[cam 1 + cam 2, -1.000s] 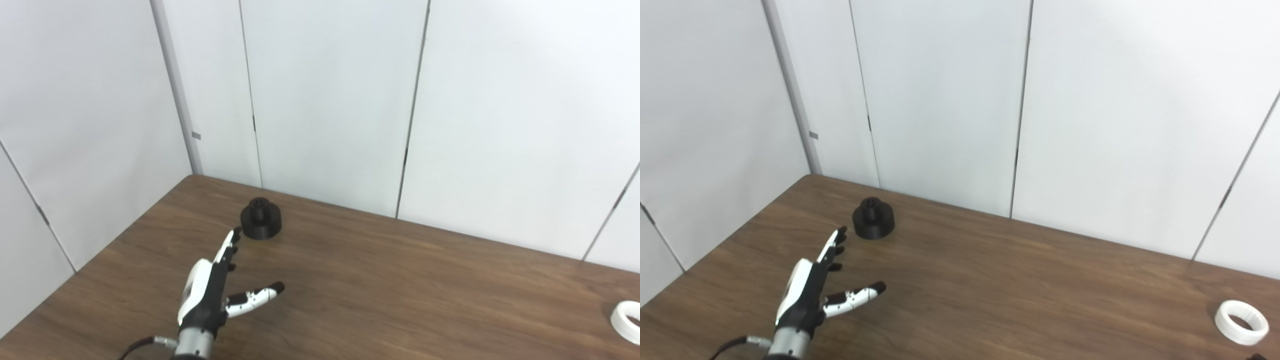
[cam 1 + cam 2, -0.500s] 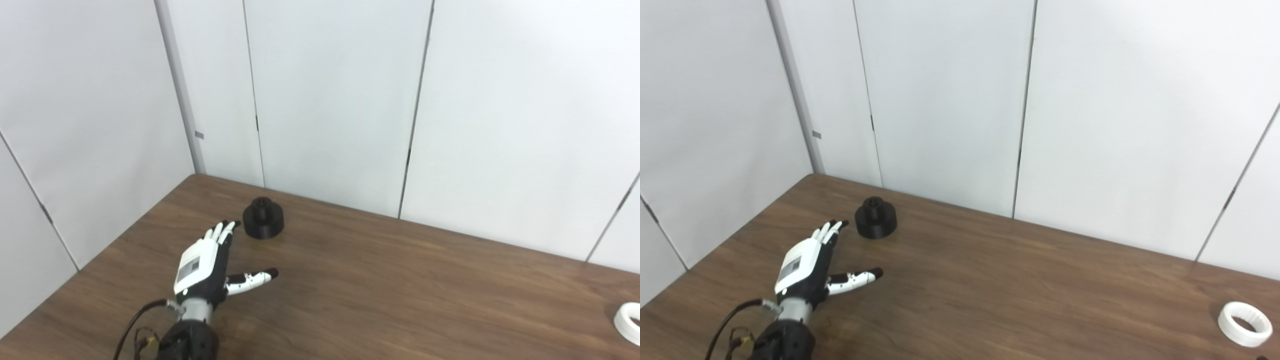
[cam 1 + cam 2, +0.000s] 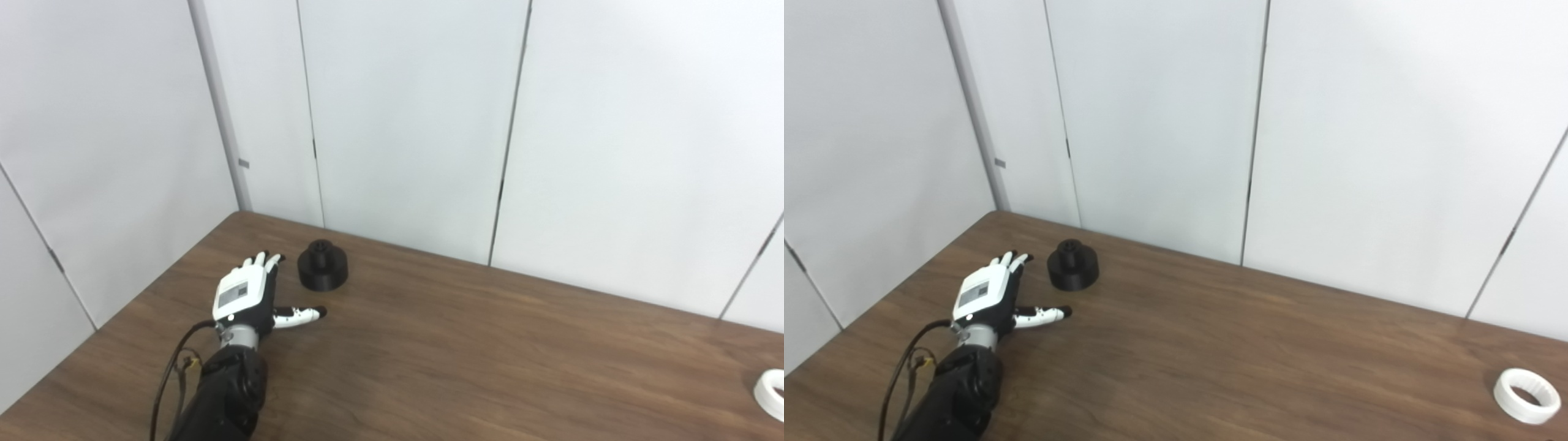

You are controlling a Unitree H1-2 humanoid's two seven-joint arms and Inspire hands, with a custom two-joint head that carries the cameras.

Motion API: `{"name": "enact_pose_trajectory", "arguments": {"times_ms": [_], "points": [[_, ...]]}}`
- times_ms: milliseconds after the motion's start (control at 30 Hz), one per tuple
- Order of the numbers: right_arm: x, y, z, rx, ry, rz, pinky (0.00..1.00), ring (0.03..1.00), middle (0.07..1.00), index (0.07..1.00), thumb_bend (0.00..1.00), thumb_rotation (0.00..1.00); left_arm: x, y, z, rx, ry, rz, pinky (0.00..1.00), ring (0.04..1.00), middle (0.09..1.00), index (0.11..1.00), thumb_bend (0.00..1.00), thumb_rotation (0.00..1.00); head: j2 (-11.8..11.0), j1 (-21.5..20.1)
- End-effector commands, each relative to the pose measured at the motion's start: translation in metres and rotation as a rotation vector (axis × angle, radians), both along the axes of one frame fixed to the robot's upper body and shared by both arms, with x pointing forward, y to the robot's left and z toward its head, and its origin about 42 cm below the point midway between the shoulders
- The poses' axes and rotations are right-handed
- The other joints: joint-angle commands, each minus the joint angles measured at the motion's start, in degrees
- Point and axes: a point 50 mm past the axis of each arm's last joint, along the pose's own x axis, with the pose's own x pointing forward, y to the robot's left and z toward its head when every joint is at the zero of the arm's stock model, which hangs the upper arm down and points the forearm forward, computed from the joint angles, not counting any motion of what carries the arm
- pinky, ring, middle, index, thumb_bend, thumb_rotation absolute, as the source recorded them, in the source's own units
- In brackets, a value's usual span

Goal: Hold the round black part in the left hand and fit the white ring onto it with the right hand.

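The round black part (image 3: 323,272), a wide disc with a narrower hub on top, stands on the wooden table (image 3: 465,349) near its far left corner. My left hand (image 3: 248,297) is open just left of it and a little nearer to me, back of the hand up, fingers pointing at the wall, thumb stretched to the right; it holds nothing and stays apart from the part. The white ring (image 3: 1527,395) lies flat at the table's near right. My right hand is out of view.
White wall panels (image 3: 404,122) close off the table at the back and on the left. The table's left edge runs diagonally close beside my left forearm (image 3: 220,392), which trails a black cable.
My left hand has reached forward along the table and turned palm down, ending beside the black part. The part and the ring have not moved.
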Motion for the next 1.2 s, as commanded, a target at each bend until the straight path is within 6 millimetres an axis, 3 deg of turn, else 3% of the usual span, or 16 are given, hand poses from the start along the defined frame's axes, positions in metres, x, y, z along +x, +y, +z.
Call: {"name": "enact_pose_trajectory", "arguments": {"times_ms": [0,267,633,1167], "points": [[-0.003,0.000,0.002,-0.002,-0.018,0.002,0.75,0.864,0.878,0.844,0.88,0.82,0.022,0.008,0.037,0.047,-0.100,-0.008,1.00,1.000,1.000,0.923,1.00,0.55,0.0,0.0],[-0.004,0.001,0.003,-0.001,-0.016,0.000,0.79,0.889,0.897,0.860,0.87,0.83,0.047,0.014,0.041,0.019,-0.056,0.024,1.00,1.000,0.997,0.914,1.00,0.56,0.2,-0.1],[-0.006,0.000,0.004,-0.009,-0.014,-0.001,0.76,0.878,0.886,0.859,0.87,0.83,0.081,0.025,0.043,-0.028,0.002,-0.006,1.00,1.000,0.991,0.896,1.00,0.58,0.6,-0.3],[-0.006,0.002,0.004,0.004,-0.014,-0.007,0.77,0.883,0.886,0.851,0.87,0.82,0.098,0.014,0.054,-0.077,0.002,-0.053,1.00,1.000,0.974,0.872,1.00,0.55,0.7,-1.0]]}}
